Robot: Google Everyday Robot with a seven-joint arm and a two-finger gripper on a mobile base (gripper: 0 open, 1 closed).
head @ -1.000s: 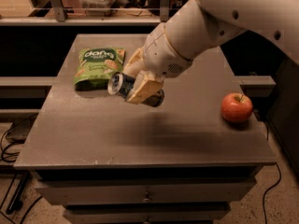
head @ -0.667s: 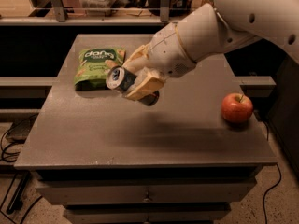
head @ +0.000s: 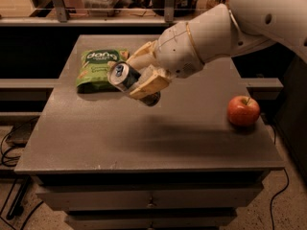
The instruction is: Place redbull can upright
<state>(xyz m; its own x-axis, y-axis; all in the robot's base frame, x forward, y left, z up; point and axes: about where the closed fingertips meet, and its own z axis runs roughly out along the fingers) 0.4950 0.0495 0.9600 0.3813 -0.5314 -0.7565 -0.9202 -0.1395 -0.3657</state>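
Note:
My gripper (head: 136,78) is above the middle-left of the grey table (head: 144,133), shut on the redbull can (head: 123,77). The can is held off the table, tilted nearly on its side, with its silver top pointing left and toward the camera. Its dark lower end (head: 151,98) sticks out below the tan fingers (head: 147,84). The white arm reaches in from the upper right.
A green snack bag (head: 98,69) lies flat at the table's back left, just behind the can. A red apple (head: 243,110) stands near the right edge. Drawers are below the tabletop. A shelf with clutter runs behind the table.
The gripper with the can has lifted slightly and rotated, so the can's silver top now faces more toward the camera. The apple and bag have not moved.

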